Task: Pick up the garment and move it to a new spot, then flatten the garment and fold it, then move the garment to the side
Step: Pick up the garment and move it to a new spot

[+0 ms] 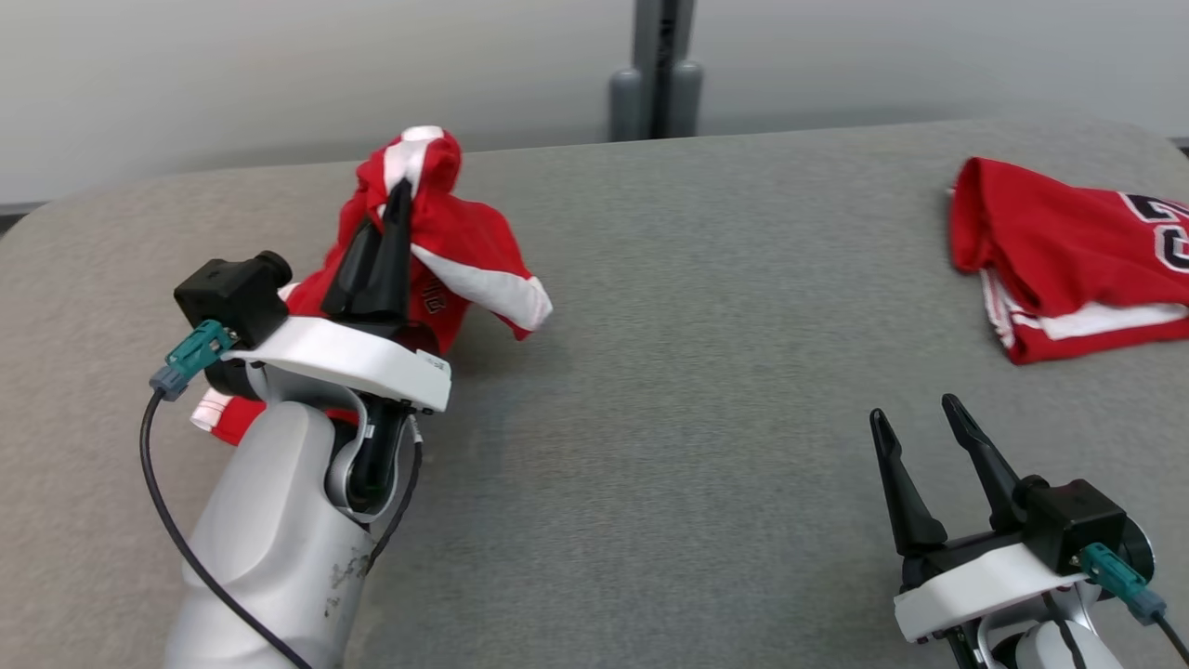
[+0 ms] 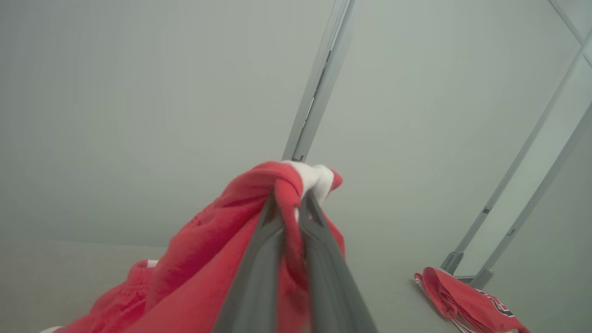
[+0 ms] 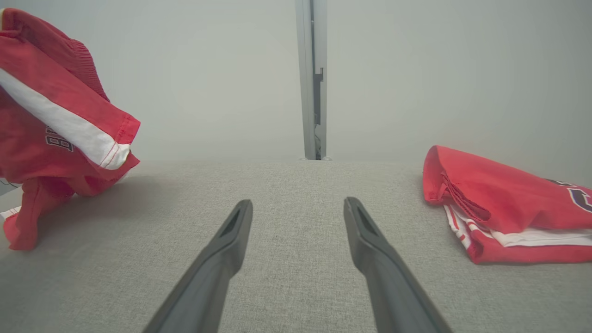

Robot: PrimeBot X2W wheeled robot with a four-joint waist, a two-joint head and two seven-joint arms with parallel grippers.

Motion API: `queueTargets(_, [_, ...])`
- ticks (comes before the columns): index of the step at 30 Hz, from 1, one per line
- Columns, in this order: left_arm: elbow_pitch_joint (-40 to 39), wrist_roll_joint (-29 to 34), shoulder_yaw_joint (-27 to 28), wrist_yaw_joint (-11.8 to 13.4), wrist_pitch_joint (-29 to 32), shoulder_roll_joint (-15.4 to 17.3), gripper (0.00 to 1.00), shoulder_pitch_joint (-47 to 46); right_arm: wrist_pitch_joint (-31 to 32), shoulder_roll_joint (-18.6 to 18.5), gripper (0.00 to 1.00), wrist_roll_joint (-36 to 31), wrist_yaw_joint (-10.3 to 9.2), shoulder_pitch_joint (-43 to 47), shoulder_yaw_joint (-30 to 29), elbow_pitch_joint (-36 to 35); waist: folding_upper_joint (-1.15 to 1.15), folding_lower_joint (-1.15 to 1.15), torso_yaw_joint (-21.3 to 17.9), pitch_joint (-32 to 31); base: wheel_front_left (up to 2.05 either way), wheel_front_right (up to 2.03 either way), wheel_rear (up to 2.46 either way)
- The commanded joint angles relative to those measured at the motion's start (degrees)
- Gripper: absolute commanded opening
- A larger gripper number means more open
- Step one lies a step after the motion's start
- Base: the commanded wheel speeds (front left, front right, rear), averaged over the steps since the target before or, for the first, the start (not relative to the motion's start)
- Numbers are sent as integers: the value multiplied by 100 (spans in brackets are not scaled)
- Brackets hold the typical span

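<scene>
A red garment (image 1: 446, 251) with white stripes hangs bunched from my left gripper (image 1: 401, 200), which is shut on its top fold and lifted above the grey table (image 1: 669, 372) at the left. Its lower end still trails on the table. In the left wrist view the dark fingers (image 2: 277, 240) pinch the red and white cloth (image 2: 259, 222). The right wrist view shows the hanging garment (image 3: 55, 115) at far left. My right gripper (image 1: 915, 418) stands open near the table's front right, nothing between its fingers (image 3: 231, 231).
A second red jersey (image 1: 1068, 251) lies folded at the table's far right, also seen in the right wrist view (image 3: 508, 203) and the left wrist view (image 2: 467, 300). A grey post (image 1: 658, 65) stands behind the table's back edge.
</scene>
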Motion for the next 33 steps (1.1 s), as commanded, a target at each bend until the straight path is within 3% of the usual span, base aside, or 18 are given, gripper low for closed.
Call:
queueTargets(1, [-64,-37,-26,-16,-18,41,0,35,-5,-14,100,20,-1,19,-10,-10,0,0,-319,3,0,0,0])
queueTargets(8, [-517,-250,-490,-14,-18,11,0,89,-4,39,100,17,-1,17,-135,-63,0,0,-898,45,0,0,0])
queueTargets(15, [-789,-531,-934,28,-18,10,0,72,-4,106,100,21,0,30,-143,-76,0,0,-1146,77,0,0,0])
queueTargets(21, [-361,-599,-1389,111,-18,10,0,418,-4,164,100,20,-1,35,-164,-67,0,0,-1101,145,0,0,0])
queueTargets(31, [530,-970,-2461,109,107,7,0,884,-4,137,100,12,-1,25,-132,-26,0,0,-670,147,0,0,0])
queueTargets(33, [592,-1092,-2652,120,151,7,44,872,-4,116,100,-6,-1,23,-119,-23,0,0,-572,100,0,0,0])
